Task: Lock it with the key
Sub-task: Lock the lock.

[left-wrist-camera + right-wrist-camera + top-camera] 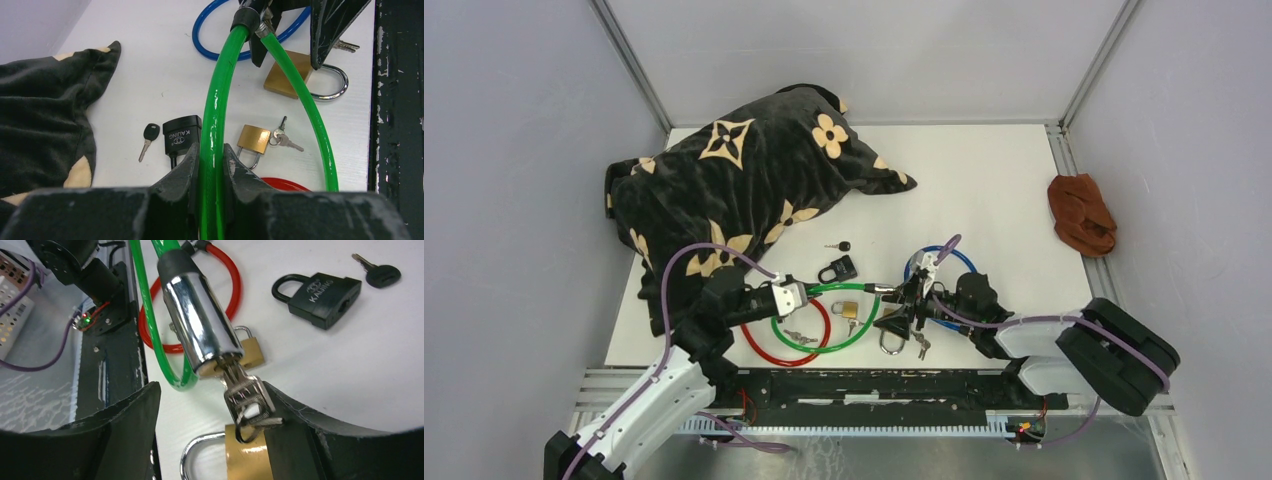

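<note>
Green cable [212, 115]: cylinder [200, 320] points at right gripper [212, 415], key [245, 390] inserted, jaws wide. Left gripper [211, 157] pinches cable. One black padlock [182, 135], two brass padlocks [254, 139].

A robot lab cell: plain grey walls [514, 150] on aluminium posts [629, 65] enclose a white table [984, 180], with a black mounting rail [874, 385] along the frame's bottom.

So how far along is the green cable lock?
Done: key is seated in the chrome cylinder. In hand: left pincer clamps the green cable; right pincer stands open around the key. Left: grip and turn it.
</note>
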Tool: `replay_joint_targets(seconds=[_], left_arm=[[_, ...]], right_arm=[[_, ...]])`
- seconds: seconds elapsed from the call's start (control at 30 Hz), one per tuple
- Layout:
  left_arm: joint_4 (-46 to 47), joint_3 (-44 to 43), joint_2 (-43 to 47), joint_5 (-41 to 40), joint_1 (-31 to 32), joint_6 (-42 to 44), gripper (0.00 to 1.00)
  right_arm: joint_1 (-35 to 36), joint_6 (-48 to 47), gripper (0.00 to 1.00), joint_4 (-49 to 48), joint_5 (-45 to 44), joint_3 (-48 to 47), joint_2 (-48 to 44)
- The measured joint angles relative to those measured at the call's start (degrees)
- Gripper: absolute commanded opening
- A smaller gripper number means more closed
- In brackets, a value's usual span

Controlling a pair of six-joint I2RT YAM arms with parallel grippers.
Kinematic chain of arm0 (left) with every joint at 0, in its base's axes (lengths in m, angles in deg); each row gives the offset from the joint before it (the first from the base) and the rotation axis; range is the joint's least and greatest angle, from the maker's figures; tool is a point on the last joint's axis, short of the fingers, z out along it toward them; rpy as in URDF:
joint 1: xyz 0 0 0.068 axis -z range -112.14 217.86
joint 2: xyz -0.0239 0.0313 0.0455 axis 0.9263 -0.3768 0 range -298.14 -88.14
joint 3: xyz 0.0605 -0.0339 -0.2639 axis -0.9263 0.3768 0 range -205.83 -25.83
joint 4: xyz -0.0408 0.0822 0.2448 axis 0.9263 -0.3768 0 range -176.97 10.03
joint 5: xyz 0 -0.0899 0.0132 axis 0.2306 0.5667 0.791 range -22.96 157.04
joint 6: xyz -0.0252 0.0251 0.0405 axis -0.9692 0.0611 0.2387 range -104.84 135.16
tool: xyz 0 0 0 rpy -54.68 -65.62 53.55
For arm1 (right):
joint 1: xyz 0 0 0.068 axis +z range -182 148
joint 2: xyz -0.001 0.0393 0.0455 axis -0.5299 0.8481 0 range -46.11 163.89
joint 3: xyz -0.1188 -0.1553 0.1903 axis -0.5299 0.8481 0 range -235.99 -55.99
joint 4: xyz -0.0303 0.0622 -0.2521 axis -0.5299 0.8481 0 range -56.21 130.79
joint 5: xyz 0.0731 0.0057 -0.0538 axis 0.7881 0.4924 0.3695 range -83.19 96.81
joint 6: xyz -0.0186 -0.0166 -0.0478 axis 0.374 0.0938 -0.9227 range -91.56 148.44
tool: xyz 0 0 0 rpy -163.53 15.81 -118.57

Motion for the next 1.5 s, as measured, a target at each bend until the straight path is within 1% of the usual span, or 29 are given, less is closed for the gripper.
replay_joint_targets(seconds=[0.07, 0.13, 0.2, 0.27, 0.4, 0.5, 0.57, 0.6, 0.63, 0.7, 0.73, 0.83, 0.9, 1.0, 1.1, 1.13, 1.2, 1.23, 1.27, 1.37, 1.43, 1.5], left_arm=[[0.00, 0.11, 0.28, 0.00, 0.00, -0.02, 0.02], [-0.02, 0.24, 0.68, 0.00, 0.00, -0.02, 0.02], [-0.07, 0.35, 1.18, 0.00, 0.00, -0.09, 0.02], [-0.02, 0.66, 1.75, 0.02, 0.00, -0.48, 0.02], [0.07, 1.11, 2.27, -0.02, 0.00, -1.07, 0.02], [0.04, 1.20, 2.36, -1.07, -0.24, -1.51, 0.02], [0.09, 1.18, 2.56, -1.51, -0.35, -1.49, 0.02], [0.02, 1.18, 2.56, -1.57, -0.39, -1.49, 0.05], [-0.17, 1.18, 2.51, -1.64, -0.48, -1.42, 0.15], [-1.03, 0.94, 1.97, -1.53, -0.72, -0.33, 0.43], [-1.79, 0.44, 1.31, -1.42, -0.76, 0.83, 0.54], [-5.44, -1.88, -1.29, 0.61, -0.61, 5.18, 0.72], [-8.44, -3.43, -2.99, 1.99, -0.50, 8.35, 0.82], [-13.31, -6.14, -4.92, 3.85, -0.39, 12.63, 0.86], [-16.85, -9.33, -6.27, 4.90, -0.24, 14.75, 0.86], [-18.23, -11.02, -6.69, 5.25, -0.22, 14.91, 0.85], [-19.85, -15.04, -7.78, 6.78, -0.22, 14.75, 0.76], [-19.98, -17.49, -8.70, 8.00, -0.22, 13.99, 0.72], [-19.56, -19.89, -9.90, 9.20, -0.15, 11.93, 0.71], [-15.93, -25.03, -14.27, 10.69, 1.33, 2.84, 0.70], [-13.11, -26.75, -17.97, 9.44, 4.87, -2.05, 0.72], [-11.58, -26.84, -21.16, 6.54, 10.10, -4.48, 0.74]], right_arm=[[1.62, 1.75, 0.73, -4.48, -1.53, -0.24, 2.73], [2.67, 3.43, 0.69, -8.74, -2.78, -0.33, 5.18], [3.28, 4.87, 0.57, -12.76, -3.78, -0.33, 7.54], [3.87, 5.73, 0.42, -15.56, -4.55, -0.39, 9.40], [4.90, 7.19, 0.17, -18.95, -5.20, -1.42, 12.44], [5.29, 7.98, 0.05, -20.90, -4.98, -1.49, 13.09], [5.31, 7.39, 0.00, -21.22, -4.92, -1.60, 13.03], [5.31, 6.82, 0.00, -20.98, -4.92, -1.70, 12.85], [5.33, 5.95, 0.00, -19.98, -4.87, -2.03, 12.37], [5.31, 3.85, 0.00, -17.29, -4.83, -2.73, 10.97], [5.31, 2.56, 0.00, -15.67, -4.83, -3.02, 10.08], [5.53, -1.38, 0.00, -11.54, -4.92, -4.17, 7.45], [5.60, -4.24, 0.00, -8.31, -5.01, -5.27, 5.92], [5.60, -8.13, 0.00, -4.42, -5.01, -6.27, 4.24], [5.64, -11.45, 0.00, -0.31, -5.01, -7.21, 2.45], [5.64, -12.66, 0.00, 0.94, -5.03, -7.45, 1.66], [5.64, -14.84, 0.00, 3.23, -5.01, -7.91, -0.09], [5.64, -15.69, 0.00, 3.98, -4.98, -8.04, -0.70], [5.64, -16.57, 0.00, 4.70, -4.94, -8.17, -1.20], [5.64, -18.32, 0.00, 6.32, -4.61, -8.68, -1.57], [5.64, -19.21, 0.00, 7.26, -4.20, -9.25, -1.60], [5.66, -20.15, 0.00, 8.48, -3.65, -9.90, -1.79]])
